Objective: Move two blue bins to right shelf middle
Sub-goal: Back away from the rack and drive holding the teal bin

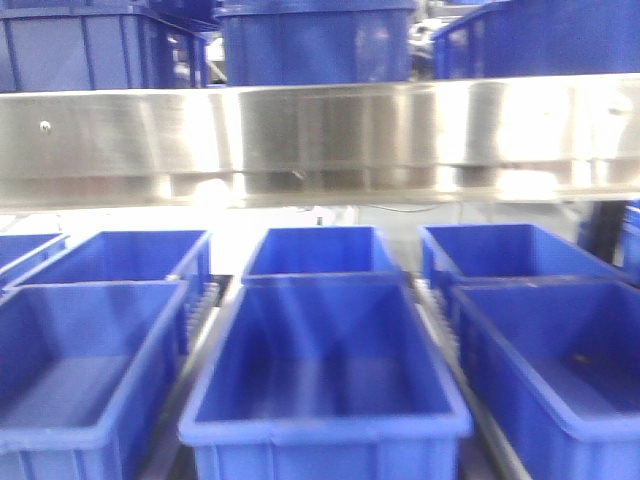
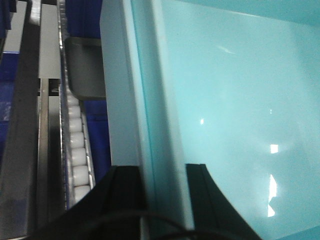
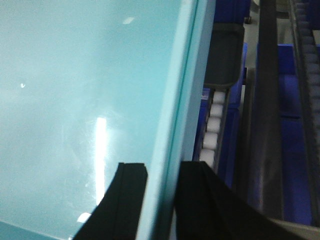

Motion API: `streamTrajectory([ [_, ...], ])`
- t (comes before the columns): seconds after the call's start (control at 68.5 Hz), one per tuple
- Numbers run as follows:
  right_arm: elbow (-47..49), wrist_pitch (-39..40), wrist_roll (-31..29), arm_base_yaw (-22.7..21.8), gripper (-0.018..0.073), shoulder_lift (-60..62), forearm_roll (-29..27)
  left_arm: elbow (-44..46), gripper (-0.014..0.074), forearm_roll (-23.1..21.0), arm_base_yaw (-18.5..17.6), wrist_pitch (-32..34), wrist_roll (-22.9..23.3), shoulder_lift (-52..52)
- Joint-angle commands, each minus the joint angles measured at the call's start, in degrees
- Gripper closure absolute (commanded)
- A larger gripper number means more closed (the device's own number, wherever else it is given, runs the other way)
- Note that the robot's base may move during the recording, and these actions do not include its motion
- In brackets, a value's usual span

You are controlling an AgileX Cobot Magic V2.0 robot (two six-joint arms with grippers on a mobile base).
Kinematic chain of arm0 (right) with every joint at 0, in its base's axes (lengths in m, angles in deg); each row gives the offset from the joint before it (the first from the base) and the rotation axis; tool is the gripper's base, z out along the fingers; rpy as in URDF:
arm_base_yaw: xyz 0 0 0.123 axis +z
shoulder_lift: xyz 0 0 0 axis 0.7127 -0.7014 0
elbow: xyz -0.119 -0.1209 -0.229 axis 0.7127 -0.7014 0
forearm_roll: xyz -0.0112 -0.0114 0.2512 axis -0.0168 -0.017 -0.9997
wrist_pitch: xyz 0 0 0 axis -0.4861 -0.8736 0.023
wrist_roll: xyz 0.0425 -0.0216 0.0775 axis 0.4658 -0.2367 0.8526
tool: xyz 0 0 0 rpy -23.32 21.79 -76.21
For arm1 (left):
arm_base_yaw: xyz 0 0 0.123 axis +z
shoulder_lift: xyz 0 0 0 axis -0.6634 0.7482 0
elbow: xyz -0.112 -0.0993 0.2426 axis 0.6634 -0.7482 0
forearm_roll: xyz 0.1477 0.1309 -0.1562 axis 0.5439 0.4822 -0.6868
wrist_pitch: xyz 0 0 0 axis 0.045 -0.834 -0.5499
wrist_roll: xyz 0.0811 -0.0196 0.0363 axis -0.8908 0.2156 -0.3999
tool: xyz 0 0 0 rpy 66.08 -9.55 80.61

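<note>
Bin (image 2: 225, 100) walls, cropped, pinched by L fingers (image 2: 122, 200), R fingers (image 3: 127, 200).

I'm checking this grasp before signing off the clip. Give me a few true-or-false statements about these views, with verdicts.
1. The left fingers sit on either side of the pale blue bin's wall. True.
2. The right fingers close on nothing. False: they straddle the same bin's rim.
3. Open-topped dark blue bins stand below the steel rail. True.
4. The front view shows the pale blue bin. False: only dark blue bins show there.
</note>
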State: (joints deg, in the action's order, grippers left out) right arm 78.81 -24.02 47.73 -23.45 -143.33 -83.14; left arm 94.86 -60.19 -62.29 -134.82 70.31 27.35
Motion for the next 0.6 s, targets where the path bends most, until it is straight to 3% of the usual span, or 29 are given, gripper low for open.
streamTrajectory([
  [0.0, 0.95, 4.6, -0.73, 0.39, 0.0713, 0.63, -3.79, 0.92, 0.0707, -5.24, -0.55, 5.67, -1.09, -0.56],
  [0.584, 0.95, 4.6, -0.73, 0.39, 0.0713, 0.63, -3.79, 0.92, 0.0707, -5.24, -0.55, 5.67, -1.09, -0.56],
])
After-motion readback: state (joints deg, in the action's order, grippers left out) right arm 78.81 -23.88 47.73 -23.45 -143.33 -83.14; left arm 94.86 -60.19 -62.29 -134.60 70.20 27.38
